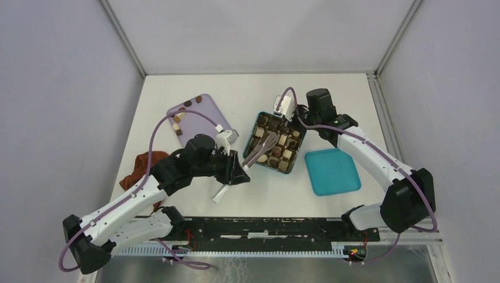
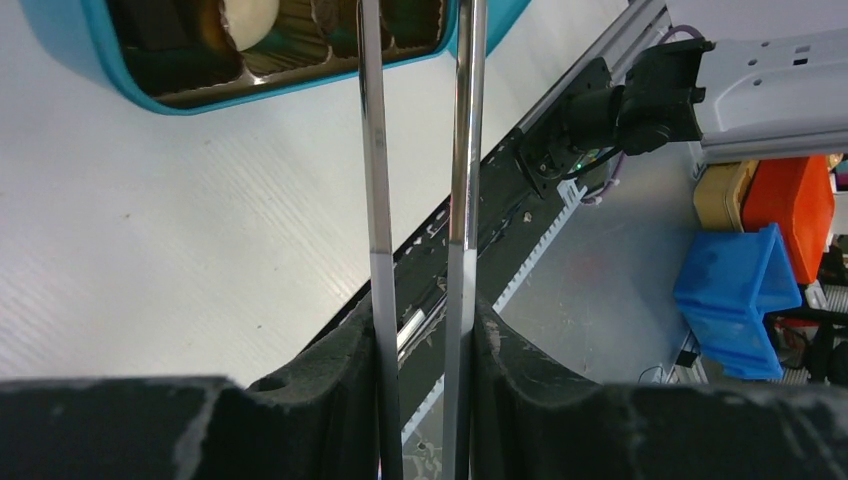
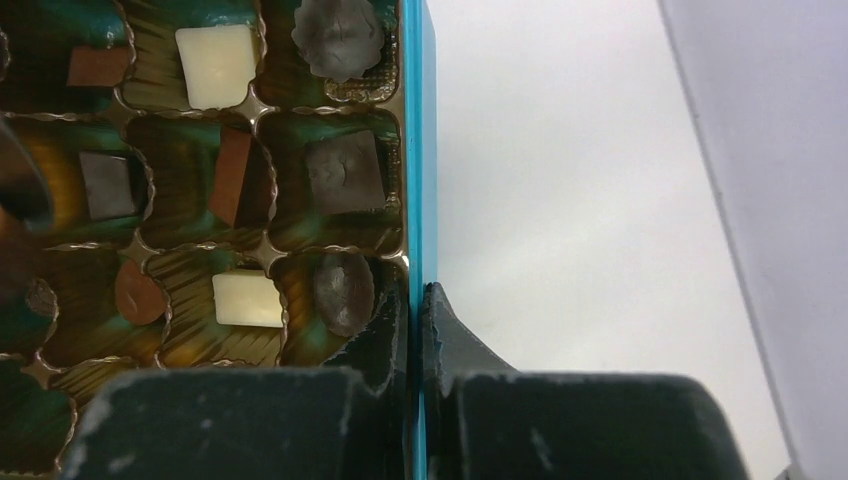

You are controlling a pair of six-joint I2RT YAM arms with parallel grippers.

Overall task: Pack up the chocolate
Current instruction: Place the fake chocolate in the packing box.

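Several chocolate pieces (image 1: 180, 116) lie on the lilac tray (image 1: 203, 124) at the back left. More chocolate (image 3: 345, 170), dark, tan and cream, fills cells of the teal box (image 1: 277, 141). My left gripper (image 1: 242, 168) (image 2: 425, 350) is shut on a pair of metal tongs (image 1: 262, 150) (image 2: 375, 200), whose two arms reach over the box's near-left cells. The tong tips are cut off in the left wrist view, so I cannot tell if they hold a piece. My right gripper (image 1: 293, 122) (image 3: 418, 310) is shut on the box's thin teal wall (image 3: 415, 150) at its far right side.
The teal lid (image 1: 332, 171) lies flat right of the box. A reddish-brown cloth (image 1: 141, 168) sits crumpled at the left, partly under my left arm. The black rail (image 1: 265, 227) runs along the near table edge. White walls enclose the table.
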